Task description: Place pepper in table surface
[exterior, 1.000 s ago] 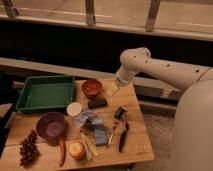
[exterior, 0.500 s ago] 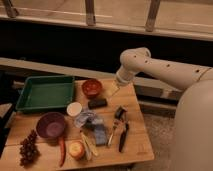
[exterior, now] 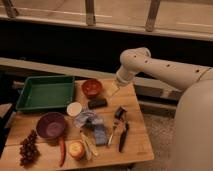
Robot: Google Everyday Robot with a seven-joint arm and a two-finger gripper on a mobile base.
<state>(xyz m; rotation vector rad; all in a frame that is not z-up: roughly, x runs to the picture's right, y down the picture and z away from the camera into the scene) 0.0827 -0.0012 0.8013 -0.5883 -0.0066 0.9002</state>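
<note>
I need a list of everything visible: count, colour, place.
table surface: 1, light-brown, under everything
tray: 1, green, far left
small bowl: 1, red-orange, right of tray
block: 1, dark, beside small bowl
cup: 1, white, centre
purple bowl: 1, purple, near left
grape bunch: 1, dark, front left
pepper: 1, red-orange, left of apple
apple: 1, red-yellow, near edge
cloth: 1, bluish, centre
utensils: about 2, black, right of cloth
arm: 1, white, right
gripper: 1, pale, above far edge beside small bowl

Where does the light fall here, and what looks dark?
Camera view: warm light falls on the light-brown wooden plank tabletop and the slim red-orange chili pepper; the gripper, over the table's far edge, shows pale; the band behind is nearly black.
</note>
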